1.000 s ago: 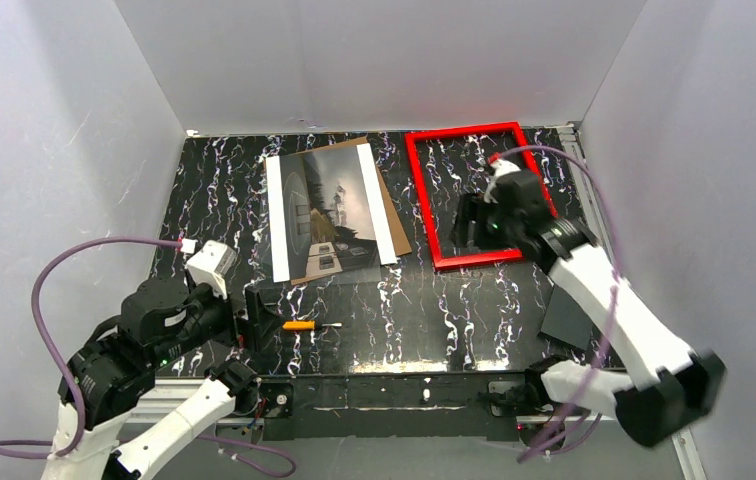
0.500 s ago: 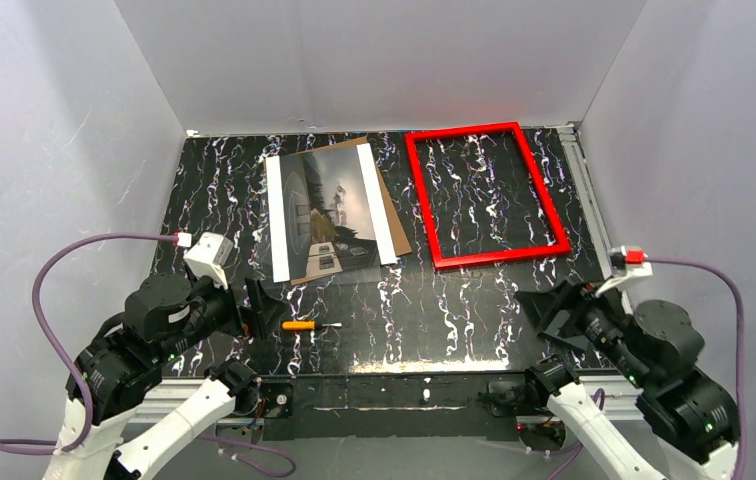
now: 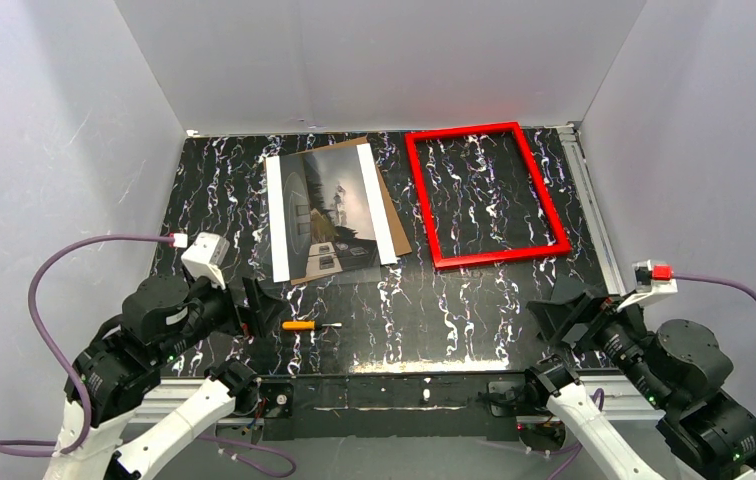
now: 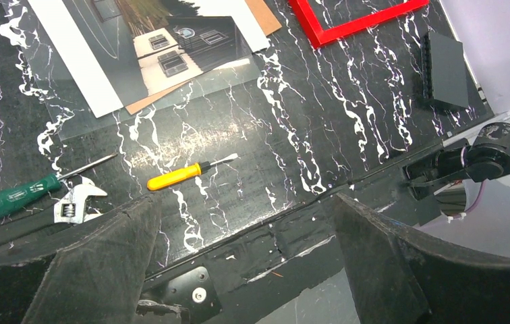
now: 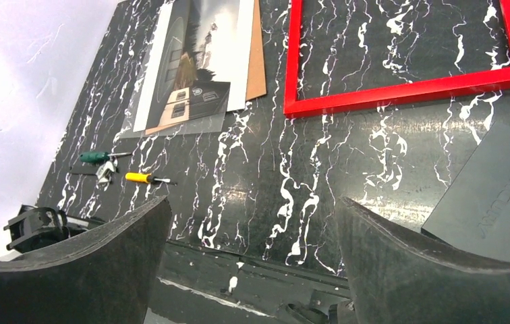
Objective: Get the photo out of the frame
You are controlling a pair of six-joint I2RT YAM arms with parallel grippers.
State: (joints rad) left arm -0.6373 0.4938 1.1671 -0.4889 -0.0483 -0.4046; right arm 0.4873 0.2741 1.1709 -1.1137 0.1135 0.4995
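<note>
**A:** Where's the photo sitting?

**B:** The photo (image 3: 326, 212) is out and lies flat on the table (image 3: 404, 310), well ahead of my left fingers (image 3: 256, 306). It rests on a brown backing board (image 3: 399, 232), whose edge pokes out past the photo's right white strip. A clear sheet (image 4: 70, 121) covers its near end and juts toward those fingers.

**A:** And the frame?

**B:** The frame (image 3: 501, 254) lies flat, well ahead of my right fingers (image 3: 560, 316). A narrow gap of table separates it from the board. Its far edge runs close along the back wall.

**A:** Fingers?

**B:** Both pairs are spread wide with nothing between them, raised over the table's near edge.

**A:** Room to move?

**B:** There's a broad bare strip between the two pairs. An orange-handled screwdriver (image 3: 299, 325) lies just ahead of my left fingers. A green-handled screwdriver (image 4: 13, 199) and a small wrench (image 4: 73, 202) lie to its left. A dark grey block (image 5: 495, 196) sits just ahead and right of my right fingers.
</note>
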